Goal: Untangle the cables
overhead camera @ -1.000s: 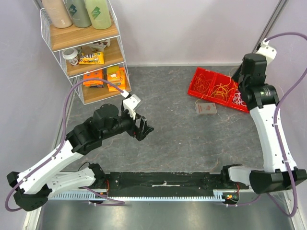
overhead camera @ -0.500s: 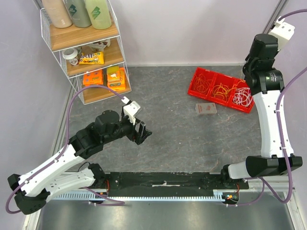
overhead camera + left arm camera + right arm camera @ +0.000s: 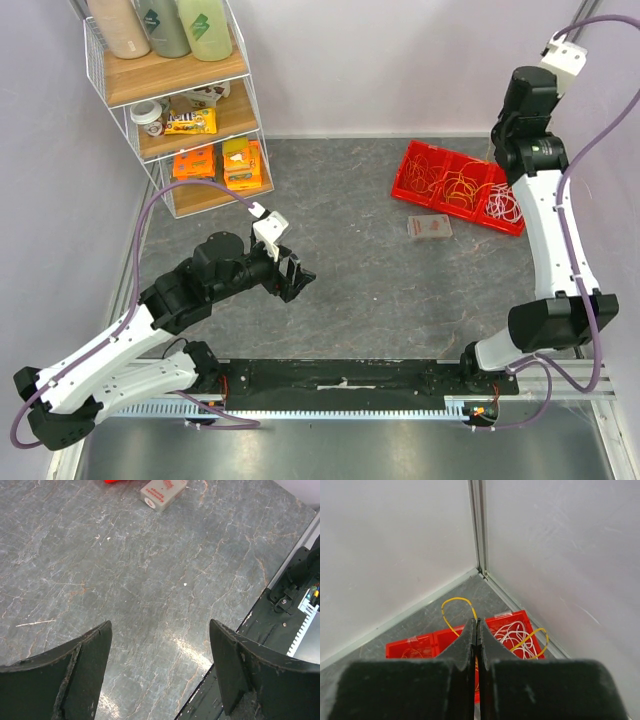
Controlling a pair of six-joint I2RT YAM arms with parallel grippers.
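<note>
Your right hand [image 3: 476, 622] is clamped tight on a yellow cable [image 3: 456, 598] looping sideways above the red tray [image 3: 420, 645] in the grey counter's [image 3: 150, 570] wall corner; left hand [image 3: 160, 625] is wide open and empty.

Tabletop [image 3: 350, 235] lies open mid-way; wire shelf [image 3: 180, 78] blocks far left, red tray [image 3: 403, 172] and small box [image 3: 429, 227] far right.

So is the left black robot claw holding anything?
No, the left gripper has its black fingers spread wide with only the bare grey marbled table between them.

Three bottles [image 3: 160, 25], one red tray [image 3: 443, 180], one packet [image 3: 429, 227]
</note>
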